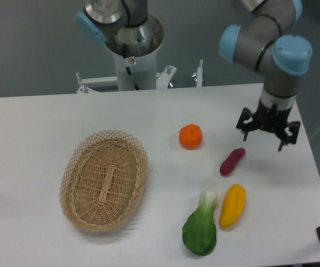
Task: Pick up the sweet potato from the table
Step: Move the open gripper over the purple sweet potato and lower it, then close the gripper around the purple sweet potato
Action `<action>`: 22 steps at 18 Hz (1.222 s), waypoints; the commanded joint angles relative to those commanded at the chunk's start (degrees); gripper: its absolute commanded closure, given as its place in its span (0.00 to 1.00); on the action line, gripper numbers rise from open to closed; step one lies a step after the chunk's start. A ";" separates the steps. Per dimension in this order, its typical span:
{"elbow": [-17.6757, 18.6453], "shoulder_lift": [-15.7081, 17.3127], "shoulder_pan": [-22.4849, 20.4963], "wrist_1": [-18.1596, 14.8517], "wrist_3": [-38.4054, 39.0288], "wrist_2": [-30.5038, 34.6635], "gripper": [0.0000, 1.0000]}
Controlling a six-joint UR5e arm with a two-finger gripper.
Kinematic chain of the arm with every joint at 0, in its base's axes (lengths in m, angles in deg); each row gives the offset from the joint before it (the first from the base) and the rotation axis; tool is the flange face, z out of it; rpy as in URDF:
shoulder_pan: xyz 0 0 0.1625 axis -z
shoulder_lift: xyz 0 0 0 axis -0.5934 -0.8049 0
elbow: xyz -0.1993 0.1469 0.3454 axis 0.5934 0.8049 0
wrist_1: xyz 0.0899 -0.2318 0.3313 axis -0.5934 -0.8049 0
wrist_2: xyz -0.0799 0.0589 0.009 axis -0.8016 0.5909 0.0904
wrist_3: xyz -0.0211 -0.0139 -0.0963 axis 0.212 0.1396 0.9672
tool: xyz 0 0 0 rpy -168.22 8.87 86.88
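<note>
- The table (pixel 32 128) runs white and bare along its left side; its far edge crosses the picture behind everything, far to the left of the jaws.
- A wicker basket (pixel 104 181) lies flat on the left half, oval, its rim close to the near edge and well apart from the jaws.
- The arm's base column (pixel 134 53) stands behind the far edge, up and to the left of the jaws.
- An orange fruit (pixel 191 136) sits on bare white, to the left of the jaws at about their height, apart from all its neighbours.
- A green leafy vegetable (pixel 200 229) lies near the front edge, below and left of the jaws, just beside the yellow vegetable (pixel 232 206), which stands almost on end under the sweet potato.
- The sweet potato (pixel 232 161) lies on the table, tilted with its upper tip toward the right; it sits just below and left of the jaws, not touching them, with open white between it and the orange fruit.
- The gripper (pixel 267 133) hangs above the table near its right edge, its jaws spread wide and holding nothing.
- To the right of the jaws only a narrow strip of table remains before the rounded right edge.
</note>
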 joint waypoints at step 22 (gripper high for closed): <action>8.44 -2.20 1.85 7.20 -6.77 3.69 0.00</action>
